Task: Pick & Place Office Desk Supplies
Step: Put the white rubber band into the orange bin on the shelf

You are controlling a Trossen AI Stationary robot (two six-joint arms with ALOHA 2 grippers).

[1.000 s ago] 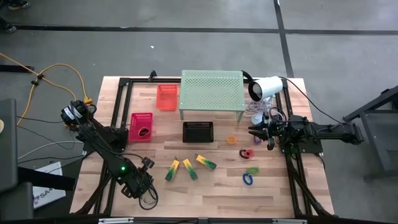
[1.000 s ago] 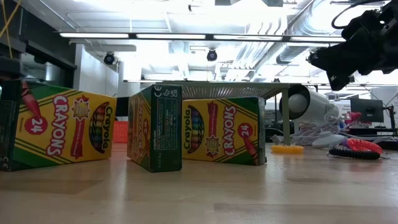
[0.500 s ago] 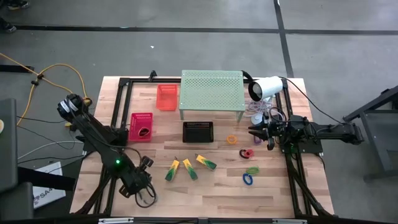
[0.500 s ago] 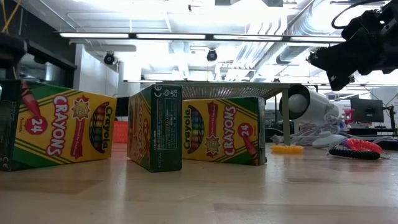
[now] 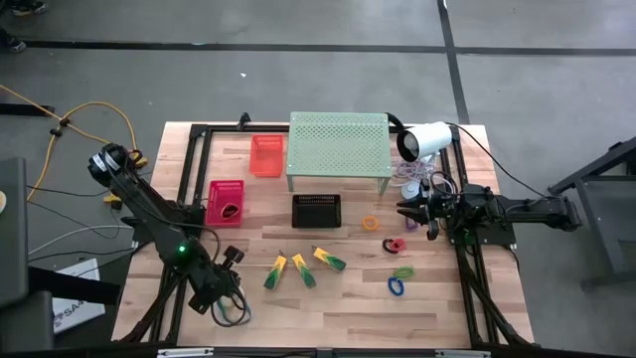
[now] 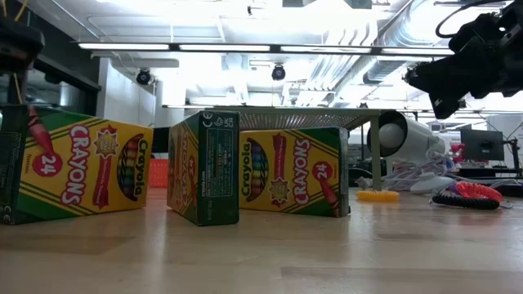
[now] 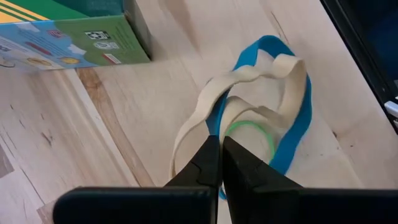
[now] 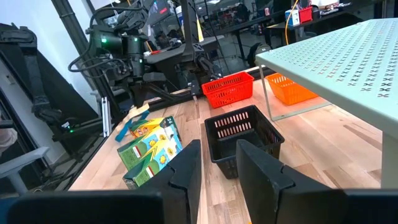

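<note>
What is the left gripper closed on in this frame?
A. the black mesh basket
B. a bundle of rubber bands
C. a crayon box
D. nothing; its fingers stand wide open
B. In the left wrist view the left gripper has its fingers pressed together on the rubber bands, tan, blue and green loops bunched above the table, with a crayon box lying apart from them.

"Crayola CRAYONS" (and "24") on crayon boxes (image 6: 78, 171)
</note>
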